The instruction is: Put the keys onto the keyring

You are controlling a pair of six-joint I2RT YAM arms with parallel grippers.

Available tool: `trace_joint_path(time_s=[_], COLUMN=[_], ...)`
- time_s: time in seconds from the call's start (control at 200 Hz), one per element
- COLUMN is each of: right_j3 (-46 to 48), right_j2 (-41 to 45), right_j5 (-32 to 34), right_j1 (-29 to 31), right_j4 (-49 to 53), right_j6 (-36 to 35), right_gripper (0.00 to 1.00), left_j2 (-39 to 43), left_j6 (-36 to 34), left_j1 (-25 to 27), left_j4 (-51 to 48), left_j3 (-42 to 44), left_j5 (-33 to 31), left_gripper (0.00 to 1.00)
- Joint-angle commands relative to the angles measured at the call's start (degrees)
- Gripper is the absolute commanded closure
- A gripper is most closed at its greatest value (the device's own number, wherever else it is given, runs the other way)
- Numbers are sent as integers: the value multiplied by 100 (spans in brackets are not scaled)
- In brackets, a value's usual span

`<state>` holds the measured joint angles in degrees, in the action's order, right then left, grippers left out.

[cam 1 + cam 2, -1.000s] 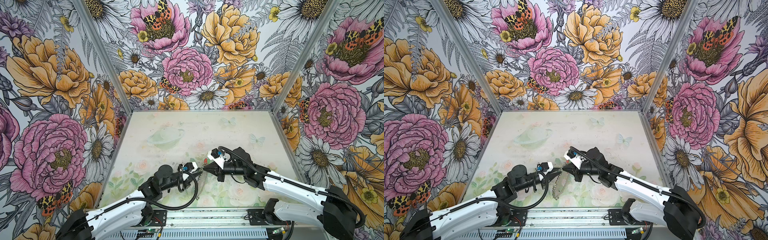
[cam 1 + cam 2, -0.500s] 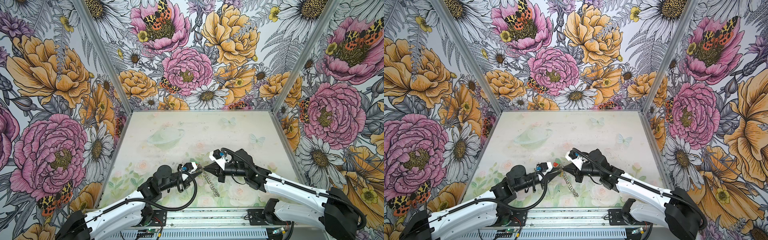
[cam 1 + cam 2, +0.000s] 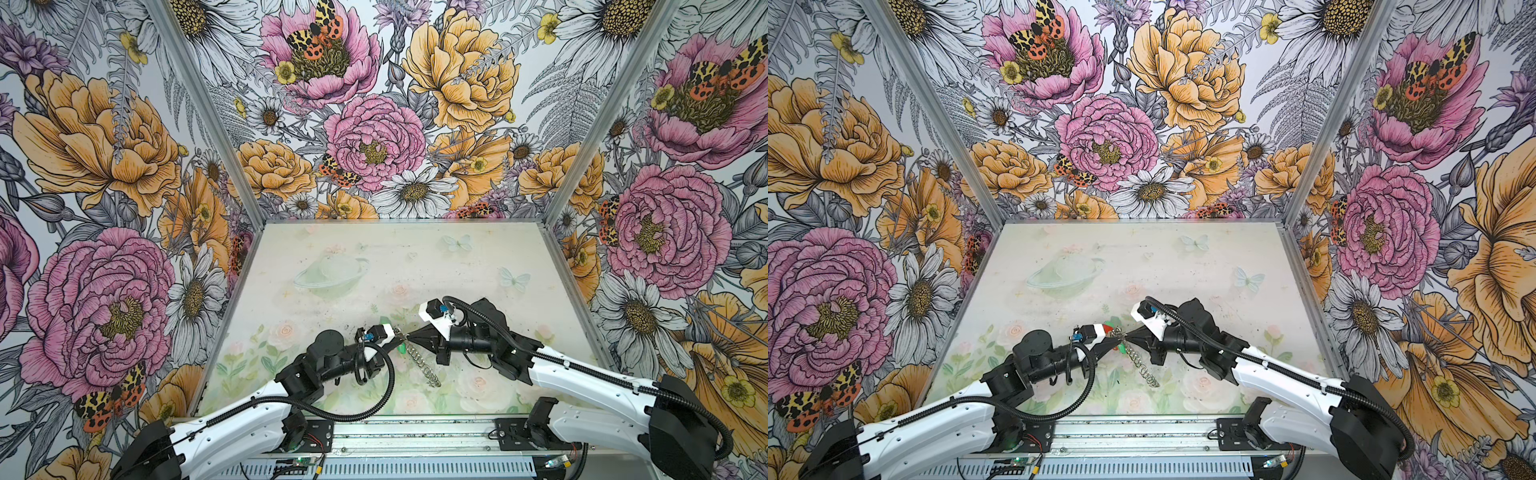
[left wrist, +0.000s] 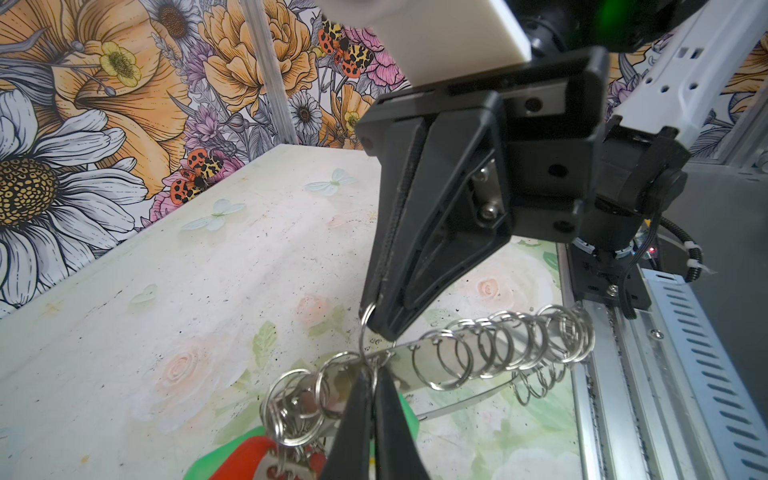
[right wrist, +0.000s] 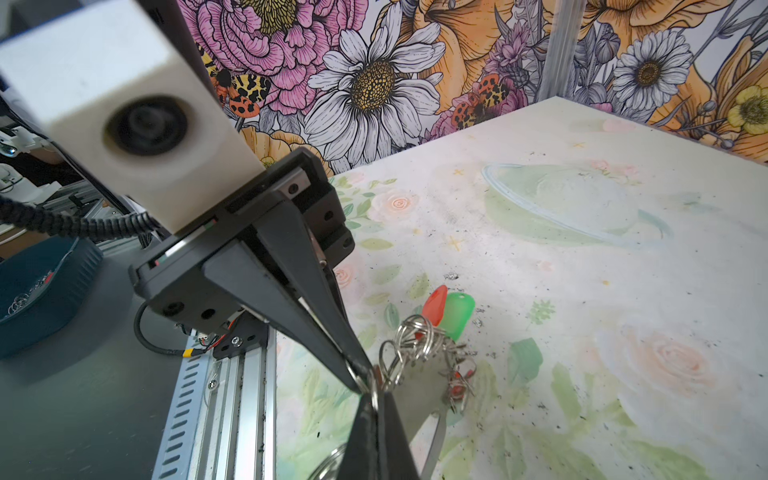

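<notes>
Since one second ago my left gripper point(image 3: 399, 340) has closed and the keyring point(image 3: 424, 366) has swung rightward; in both top views it hangs above the table between that gripper and my right gripper point(image 3: 411, 337), whose tips nearly touch. Left wrist view: both grippers are fully closed, pinching the keyring's ring-fringed rim, with the keys point(image 4: 245, 457) dangling beside my left fingertips. Right wrist view: the same double pinch shows, the keys bunched just beyond it.
</notes>
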<state>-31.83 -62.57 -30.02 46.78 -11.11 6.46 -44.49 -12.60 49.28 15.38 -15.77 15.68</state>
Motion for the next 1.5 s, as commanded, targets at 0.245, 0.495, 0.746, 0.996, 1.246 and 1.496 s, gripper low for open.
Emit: trace_joint_path(time_s=[0.245, 0.495, 0.746, 0.996, 1.246, 1.496], right_j3=[-7, -57, -323, -343, 108, 1026], right_j2=[218, 210, 31, -90, 391, 632], right_j5=[118, 3, 26, 453, 1612, 2483], right_j1=[-42, -39, -30, -5, -70, -65], right_j4=[-778, -612, -59, -20, -15, -668], right_j6=[145, 86, -62, 89, 609, 2617], right_gripper=[100, 100, 100, 79, 63, 56], left_j2=[-25, -84, -225, -253, -434, -693], left_j6=[-77, -76, -76, 67, 298, 534], left_j1=[-10, -11, -15, -34, -63, -59], left_j4=[-8, 6, 25, 140, 404, 824], left_j3=[-31, -40, -97, -79, -65, -64], left_j5=[80, 67, 127, -113, -317, -647], left_gripper=[96, 96, 100, 100, 100, 100])
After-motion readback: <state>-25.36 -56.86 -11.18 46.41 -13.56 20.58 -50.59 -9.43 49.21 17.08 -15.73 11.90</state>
